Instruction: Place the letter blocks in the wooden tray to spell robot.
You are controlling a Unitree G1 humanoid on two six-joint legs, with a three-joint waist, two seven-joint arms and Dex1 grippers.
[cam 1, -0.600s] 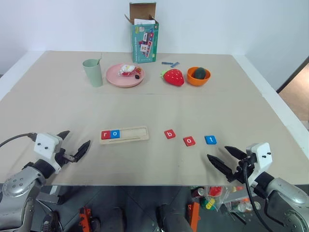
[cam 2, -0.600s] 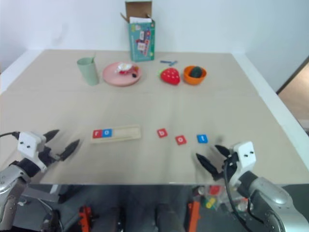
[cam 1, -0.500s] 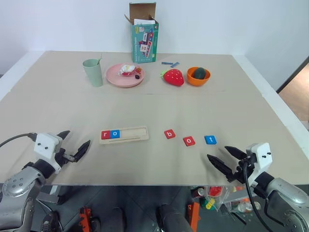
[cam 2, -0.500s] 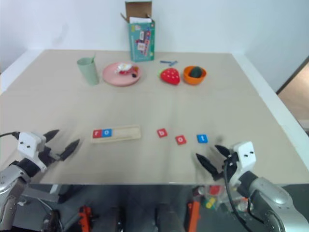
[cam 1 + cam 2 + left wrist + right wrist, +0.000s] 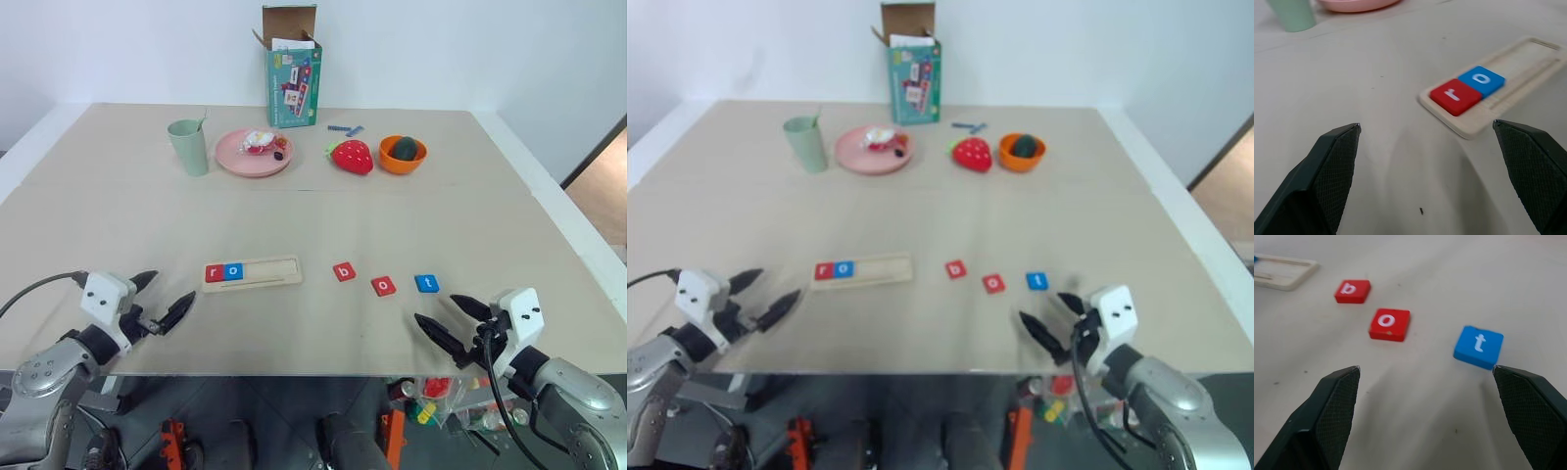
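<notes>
Two tiles in wooden tray (image 5: 1508, 93) per L wrist; head adds strawberry (image 5: 353, 156).

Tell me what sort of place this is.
Probably a lab or test room set up for tabletop trials: a plain tan table against a bare white wall, with toy props on it such as a plastic strawberry, letter blocks and a wooden tray.
</notes>
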